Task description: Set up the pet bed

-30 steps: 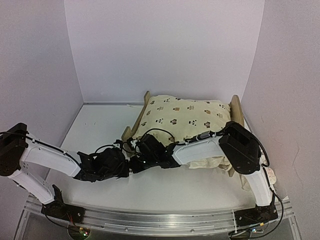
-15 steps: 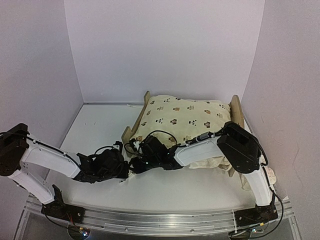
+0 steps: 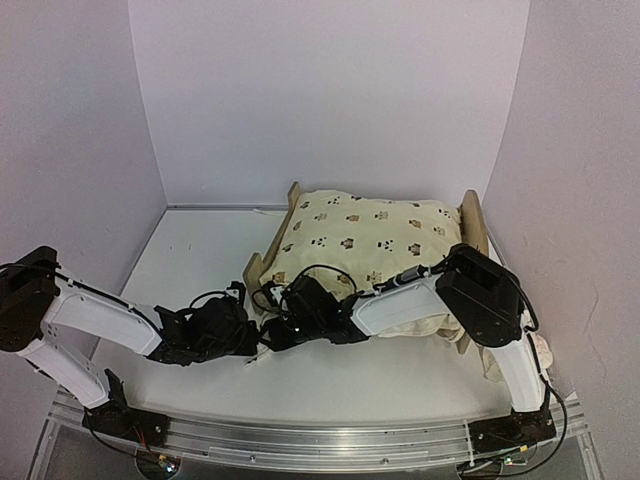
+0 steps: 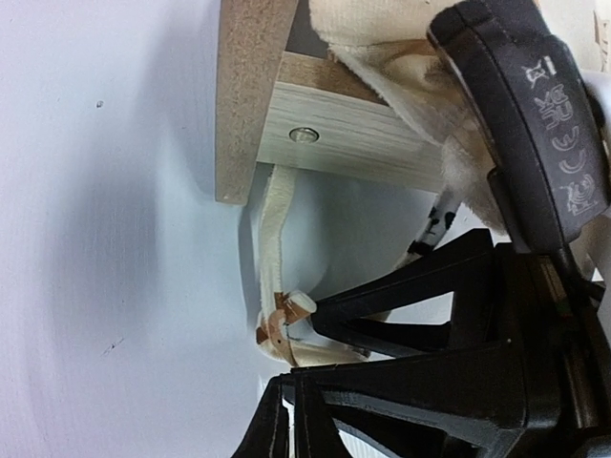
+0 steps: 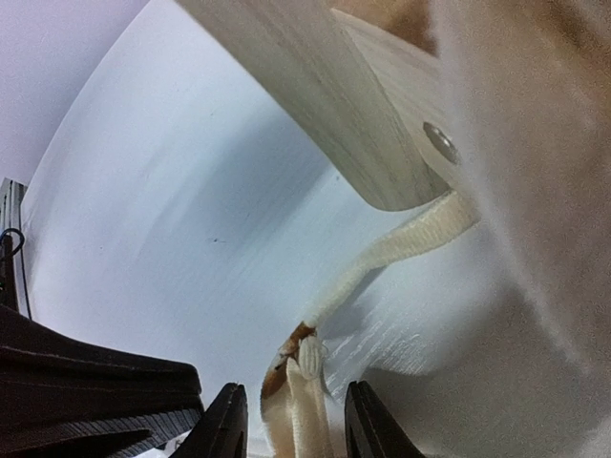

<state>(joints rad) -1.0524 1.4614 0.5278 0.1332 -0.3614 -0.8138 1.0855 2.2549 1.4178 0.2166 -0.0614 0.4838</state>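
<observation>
The pet bed (image 3: 472,222) sits right of centre on the desk (image 3: 200,250), with the cushion (image 3: 370,235) laid on it. The step in hand looks like fastening the near corner tie (image 5: 382,250). The right claw (image 5: 296,401) is parted around the strand, and the left claw (image 4: 286,396) is closed (whether on the tie is unclear). The next move probably calls for pinching the strand.

White desk (image 3: 200,250), matte, a few tiny dark specks. Pet bed (image 3: 472,222) stands directly on it, far-right area, close to the desk's right edge, well apart from left edge; light-wood frame touches the surface. Cream tie strap (image 4: 272,239) lies on desk just beside bed's near-left leg, brown-marked end curled up between right claw's open fingers. Small pale obj (image 3: 541,350) by right edge, partly hidden, can't ID. Metal rail (image 3: 320,435) along near edge.
</observation>
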